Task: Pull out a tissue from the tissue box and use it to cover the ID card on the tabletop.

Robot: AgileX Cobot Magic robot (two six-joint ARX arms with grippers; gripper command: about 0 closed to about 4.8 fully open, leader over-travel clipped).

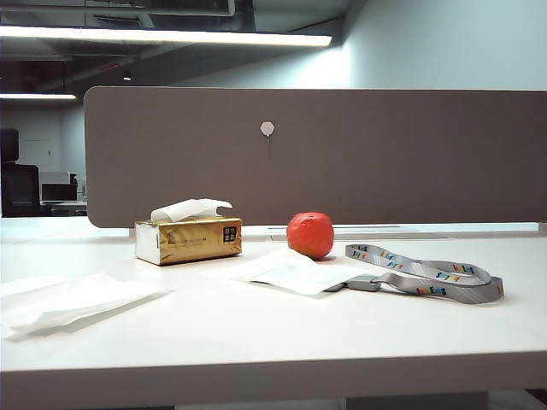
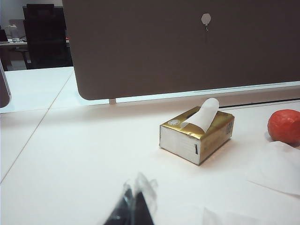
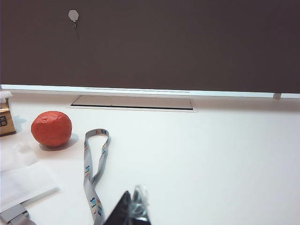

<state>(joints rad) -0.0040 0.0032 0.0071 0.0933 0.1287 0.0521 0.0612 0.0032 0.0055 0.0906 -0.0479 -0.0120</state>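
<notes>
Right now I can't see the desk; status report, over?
Both end effectors shut, empty, back from work. Tissue lies over ID card, holder corner showing. Orange ball beside it.

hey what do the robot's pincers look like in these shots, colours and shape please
Only the tips show, in the wrist views. The left pincer has black tapered fingers with a clear, glossy film or tape wrapped over the ends. The right pincer looks the same: a dark pointed finger beside a translucent, crinkly wrapped tip. No arms, cables or markings are visible, and neither appears in the exterior view.
</notes>
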